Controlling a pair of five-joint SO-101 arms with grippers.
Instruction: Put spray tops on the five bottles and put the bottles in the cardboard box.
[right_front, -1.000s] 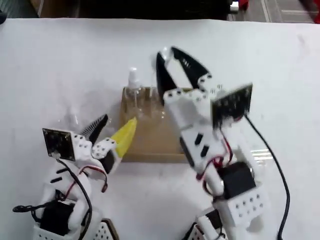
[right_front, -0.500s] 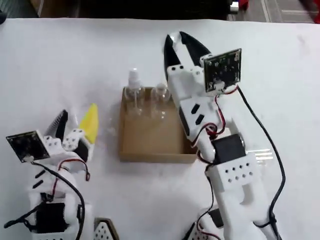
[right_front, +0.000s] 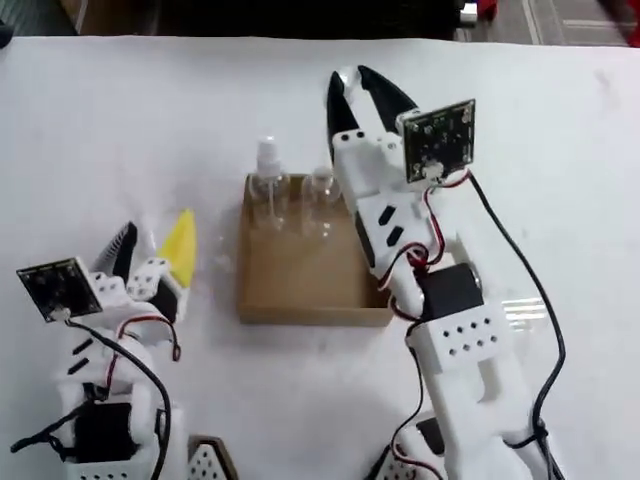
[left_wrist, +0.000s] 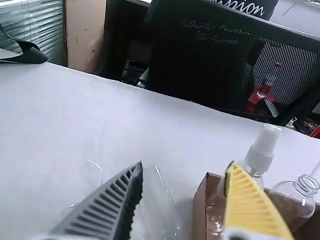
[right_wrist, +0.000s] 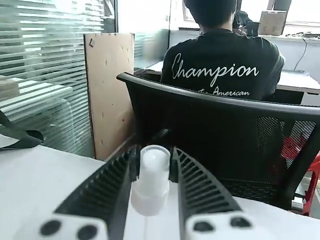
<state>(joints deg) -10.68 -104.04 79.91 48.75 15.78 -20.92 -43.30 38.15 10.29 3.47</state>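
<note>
Step in hand: capping the second bottle. The right end effector (right_front: 352, 78), upper centre of the high view, grips a white plastic spray top (right_wrist: 150, 180). The shallow brown cardboard box (right_front: 300, 312) at frame centre holds one capped clear bottle (right_front: 268, 182) and one uncapped clear bottle (right_front: 320, 190). The left end effector (right_front: 157, 225), lower left, stands open. Next: align the top over the open neck, then seat it squarely.
</note>
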